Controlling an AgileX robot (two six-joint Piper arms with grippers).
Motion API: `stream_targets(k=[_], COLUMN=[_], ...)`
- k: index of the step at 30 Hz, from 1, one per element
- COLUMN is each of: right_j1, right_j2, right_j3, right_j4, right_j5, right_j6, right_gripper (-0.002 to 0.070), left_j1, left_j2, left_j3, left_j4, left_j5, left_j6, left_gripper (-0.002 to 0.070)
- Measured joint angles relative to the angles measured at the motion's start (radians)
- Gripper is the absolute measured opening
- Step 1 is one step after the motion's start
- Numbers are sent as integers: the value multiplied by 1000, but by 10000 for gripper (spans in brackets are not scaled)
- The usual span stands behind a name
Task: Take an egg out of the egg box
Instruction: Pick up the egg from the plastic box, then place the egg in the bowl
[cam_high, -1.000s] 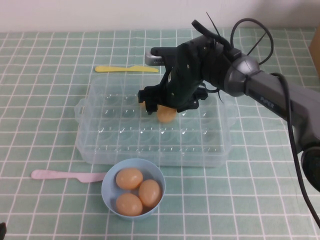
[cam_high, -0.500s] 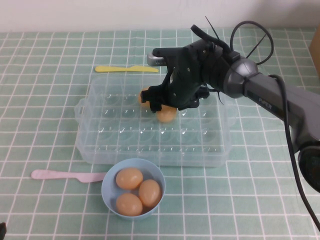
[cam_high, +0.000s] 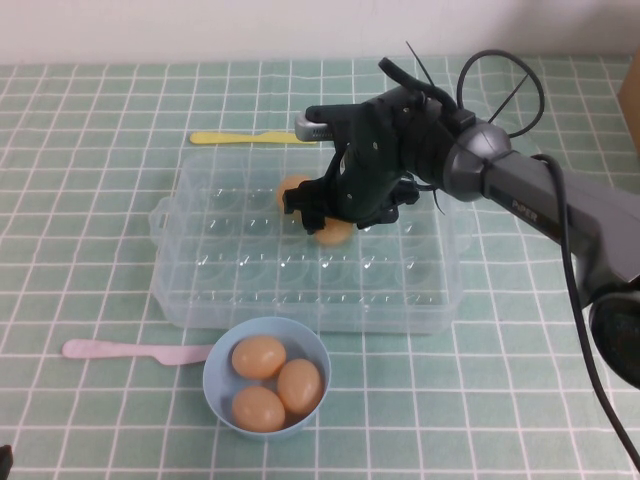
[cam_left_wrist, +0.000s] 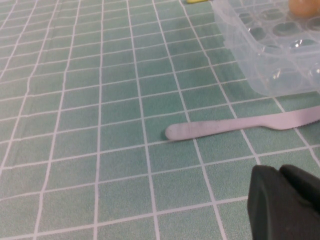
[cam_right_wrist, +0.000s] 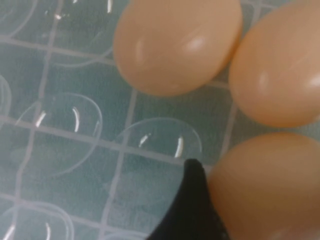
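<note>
Right gripper (cam_high: 325, 215) low over the back middle of the egg box (cam_high: 200, 290), arm reaching in from the right. In the right wrist view, three eggs close together on the dimpled floor; one dark fingertip (cam_right_wrist: 192, 200) pressed against the side of the nearest egg (cam_right_wrist: 267, 187), the other two eggs (cam_right_wrist: 175, 45) (cam_right_wrist: 280, 70) touching each other just beyond. Second finger not visible there, so grip on the egg not sure; jaws somewhat apart and set around it, as far as the high view shows. In the high view, only two eggs partly seen under the gripper: one (cam_high: 335, 232) at its lower edge, one (cam_high: 292, 188) at its left.

Box lying flat on the green checked cloth (cam_high: 90, 150), most dimples empty.

Blue bowl (cam_high: 218, 385) just in front of the box, near its front wall, with three eggs (cam_high: 258, 356) inside. Pink knife (cam_high: 130, 352) on the cloth to the left of the bowl, tip touching or almost touching it. Yellow knife (cam_high: 250, 138) on the cloth just behind the box.

Left gripper (cam_left_wrist: 285, 202) near the front left of the table, above bare cloth, close to the pink knife handle and the box corner; only a dark part visible, jaws impossible to judge.
</note>
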Motion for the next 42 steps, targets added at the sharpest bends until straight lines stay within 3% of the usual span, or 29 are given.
stream_targets(k=[8,15,22,29,35,42], right_j1=[0,0,53,147,229,251], right_j2=[0,-31,-209,-360,-411,-364], right_j3=[0,-2,8,173,318,334], right_j4=[0,1,-2,-2,53,125], right_j5=[7,56,183,252,257,238], right_j6=[0,-2,-126,-185,-327,-530], right_gripper=[402,402,401,400,399,399], left_j1=[0,0,0,0,0,0], left_j2=[0,0,0,0,0,0], left_j3=[0,0,0,0,0,0], left_j4=[0,0,0,0,0,0], left_j5=[0,0,0,0,0,0], left_j6=[0,0,0,0,0,0], left_gripper=[-4,-4,-4,-4,-4,-4])
